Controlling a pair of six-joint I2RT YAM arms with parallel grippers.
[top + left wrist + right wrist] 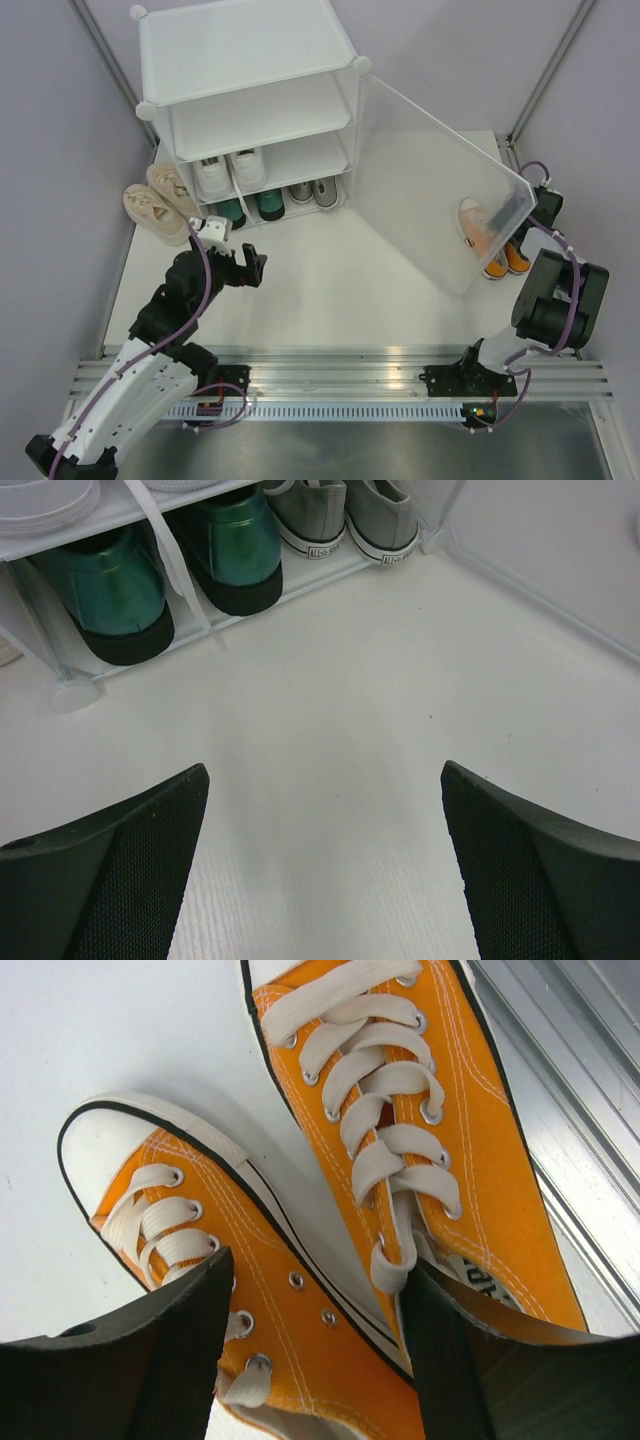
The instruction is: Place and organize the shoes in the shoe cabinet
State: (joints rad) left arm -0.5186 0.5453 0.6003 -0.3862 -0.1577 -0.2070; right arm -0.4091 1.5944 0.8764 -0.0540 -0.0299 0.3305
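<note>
1. shoes in all: 10, which makes 5 pairs.
2. beige shoes (160, 205): 2, on the table (320, 290), left of the cabinet (240, 45).
3. white shoes (212, 176): 2, in the cabinet, one level above the bottom.
4. dark green shoes (100, 585): 2, bottom level, left side.
5. grey shoes (310, 515): 2, bottom level, right of the green ones.
6. orange shoes (400, 1130): 2, on the table at the right, partly seen through the door (430, 190).
7. shoes inside the cabinet: 6; outside it: 4.
8. cabinet: 1, with 3 levels.
9. door: 1, clear, swung open.
10. robot arms (170, 300): 2, at the near edge.
</note>
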